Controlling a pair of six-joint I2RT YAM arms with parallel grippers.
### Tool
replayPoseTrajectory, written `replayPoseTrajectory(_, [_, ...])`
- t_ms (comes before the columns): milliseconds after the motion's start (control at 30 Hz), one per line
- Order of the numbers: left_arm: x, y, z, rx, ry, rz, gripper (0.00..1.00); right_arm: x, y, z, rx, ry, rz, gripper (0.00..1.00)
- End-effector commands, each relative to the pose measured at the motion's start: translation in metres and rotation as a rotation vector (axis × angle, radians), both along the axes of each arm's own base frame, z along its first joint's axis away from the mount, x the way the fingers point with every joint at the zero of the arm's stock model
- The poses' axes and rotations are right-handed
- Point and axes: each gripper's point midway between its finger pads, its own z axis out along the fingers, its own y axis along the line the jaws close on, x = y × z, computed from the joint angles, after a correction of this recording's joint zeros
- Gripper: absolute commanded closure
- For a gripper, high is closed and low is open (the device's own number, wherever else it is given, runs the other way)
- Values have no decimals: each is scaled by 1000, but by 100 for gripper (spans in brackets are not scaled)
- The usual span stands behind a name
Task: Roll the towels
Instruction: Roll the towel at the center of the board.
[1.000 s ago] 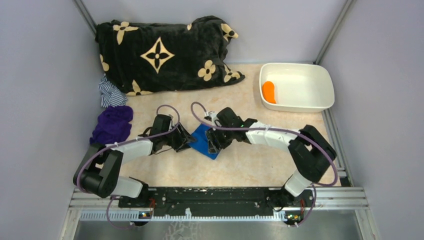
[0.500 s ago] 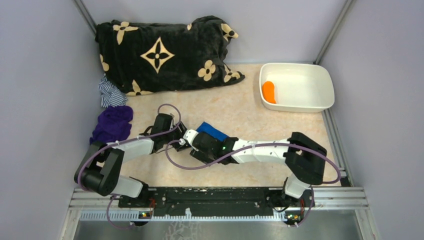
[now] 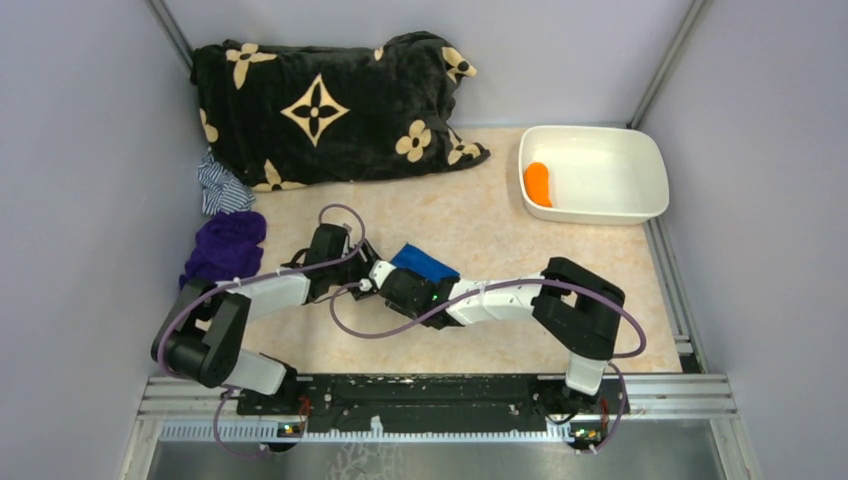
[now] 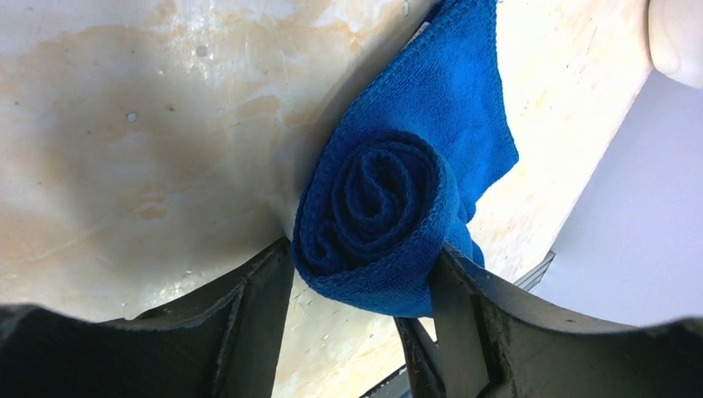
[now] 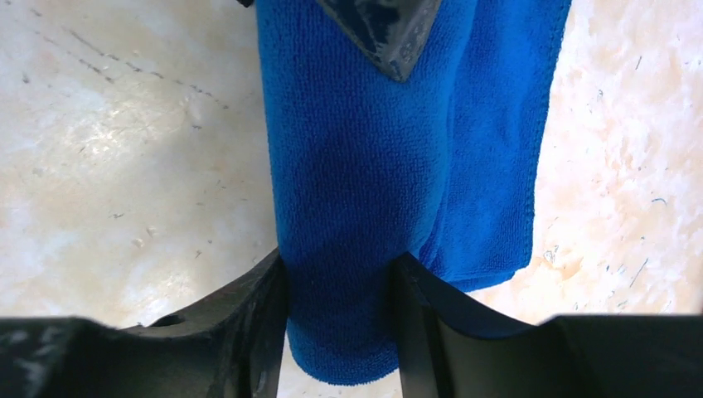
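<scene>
Only the left wrist view shows the spiral end of the blue towel (image 4: 377, 207), which is rolled with a loose flap trailing. The left gripper (image 4: 361, 269) is pressed against both its sides, and the right gripper (image 5: 340, 278) is clamped across the roll (mid-table). From above, an orange towel (image 3: 537, 183), apparently rolled, is seen lying in the white tub (image 3: 612, 172).

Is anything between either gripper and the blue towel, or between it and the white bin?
Nothing visible. The blue towel sits between the fingers of the left gripper and right gripper; no object lies between it and the white bin.
</scene>
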Motion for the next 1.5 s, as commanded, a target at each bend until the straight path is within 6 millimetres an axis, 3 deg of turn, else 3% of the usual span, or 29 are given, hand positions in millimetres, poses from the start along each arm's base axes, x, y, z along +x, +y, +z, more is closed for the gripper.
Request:
replayPoseTrajectory(0, [-12,25,-33,163,66,12,33,-16,-29,-35,-76,160,-53,60])
replayPoseTrajectory(200, [-6,27,-12,165,5,29,31,-41,-11,-28,72,384,13,84])
replayPoseTrajectory(333, [-6,37,14,162,-83,77,30,-55,5,-18,204,577,51,92])
replayPoseTrajectory(567, [-21,42,41,102,-151,98,29,-62,18,-11,390,918,41,93])
replayPoseTrajectory(700, [-30,32,38,33,-129,76,29,-61,21,-5,526,1113,21,93])
replayPoseTrajectory(900, [-26,23,33,-5,-117,59,30,-54,15,-23,565,1287,-70,92])
replayPoseTrajectory(1067, [-14,20,24,19,-110,62,31,-45,10,-36,552,1298,-128,89])
replayPoseTrajectory(1233, [-20,29,-1,77,-16,98,33,-35,4,-38,497,1213,-150,81])
replayPoseTrajectory(1467, [-37,46,-25,148,63,146,35,-2,-8,3,433,863,-137,53])
